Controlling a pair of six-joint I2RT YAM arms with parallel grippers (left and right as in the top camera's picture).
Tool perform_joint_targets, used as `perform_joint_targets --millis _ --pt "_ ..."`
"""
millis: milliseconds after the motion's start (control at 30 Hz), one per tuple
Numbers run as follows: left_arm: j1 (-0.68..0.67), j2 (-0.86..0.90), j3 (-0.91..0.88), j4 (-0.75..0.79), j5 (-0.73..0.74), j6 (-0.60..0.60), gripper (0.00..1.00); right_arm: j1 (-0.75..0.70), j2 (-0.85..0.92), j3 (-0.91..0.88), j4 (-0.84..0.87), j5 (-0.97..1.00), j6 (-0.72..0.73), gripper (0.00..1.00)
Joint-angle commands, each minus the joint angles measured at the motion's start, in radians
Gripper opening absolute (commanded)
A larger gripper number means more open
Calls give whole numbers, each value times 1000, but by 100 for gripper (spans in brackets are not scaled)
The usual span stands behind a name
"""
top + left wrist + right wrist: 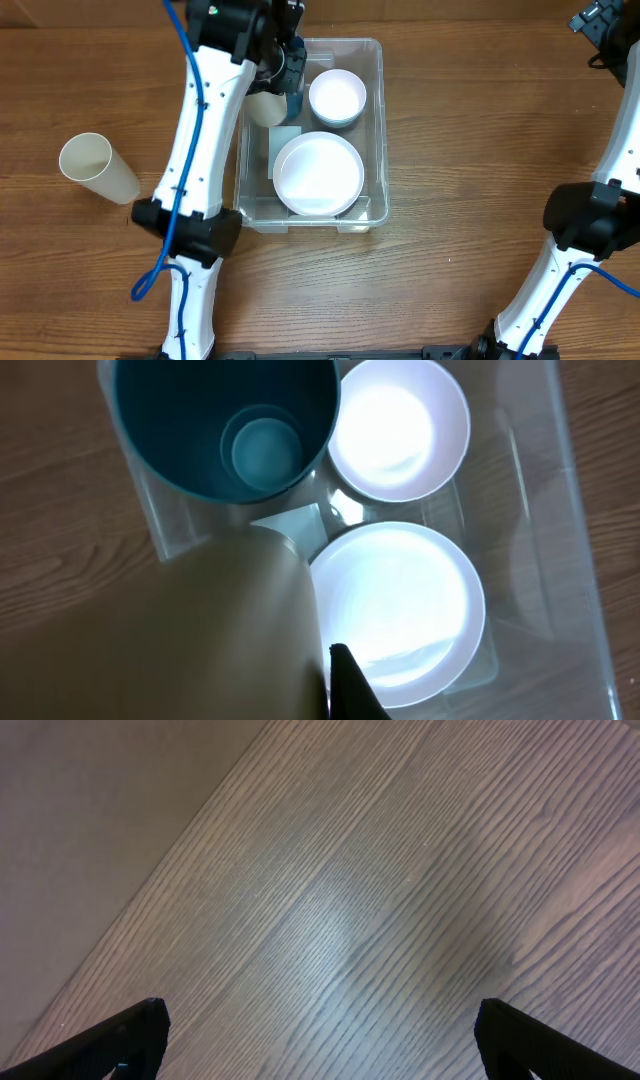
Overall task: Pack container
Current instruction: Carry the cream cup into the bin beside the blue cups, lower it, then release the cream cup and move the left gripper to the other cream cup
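Now left hand pinches tan paper cup; lower upright beside teal plastic cup in clear rectangular plastic container; right hand wide.

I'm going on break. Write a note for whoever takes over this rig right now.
Left gripper: shut on a beige paper cup, above the clear container's left side, beside the teal cup.
Right gripper: open, empty, over bare table.
Done: small white bowl, large white bowl and teal cup sit in the container.
Left: release this cup inside, then probably fetch the second paper cup lying on the table to the container's left.
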Motion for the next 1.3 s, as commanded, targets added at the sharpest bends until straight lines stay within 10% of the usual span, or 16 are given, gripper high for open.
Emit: perform_joint_targets --millis 0,333,533,867,1267 --pt "-3 84 3 2 -7 -6 4 1 -47 32 4 7 4 100" --pt "-3 166 3 17 -15 -6 4 1 -47 32 4 7 4 100" --pt "-2 167 3 16 -47 -6 35 1 -47 32 4 7 5 100" --pt "-2 155 5 16 -52 -6 36 1 -47 32 4 7 5 100" --pt "-2 -178 25 -2 -122 -20 57 1 -47 32 4 7 5 100"
